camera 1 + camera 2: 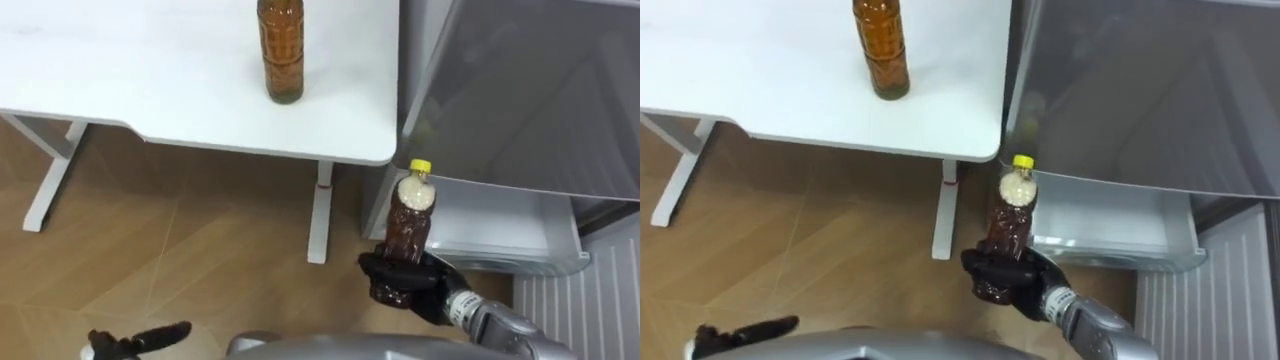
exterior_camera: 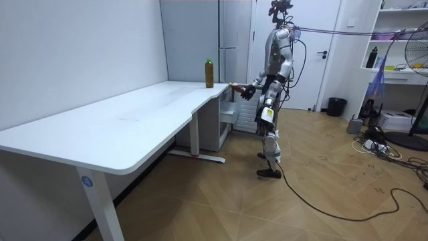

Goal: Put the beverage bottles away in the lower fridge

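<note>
The dark brown plastic drink bottle with a yellow cap (image 1: 410, 222) stands nearly upright in the lower right of the left eye view, gripped round its lower half by the black right hand (image 1: 404, 287), whose fingers are wrapped tight about it. In the picture the bottle's cap lies against the left corner of a pale plastic drawer (image 1: 500, 228), which juts out from the bottom of the tall grey fridge (image 1: 530, 90) that takes up the upper right.

A second drink, an amber plastic bottle (image 1: 281, 50), stands upright at the top centre on the white table (image 1: 150, 70), near the table's edge and well apart from the held one. The table's end sits just beside the fridge.

The left hand (image 1: 145, 339) shows low at the lower left above the wooden floor (image 1: 180, 250); it is open.

In the room view the robot stands upright at the table's far end, facing the fridge.
</note>
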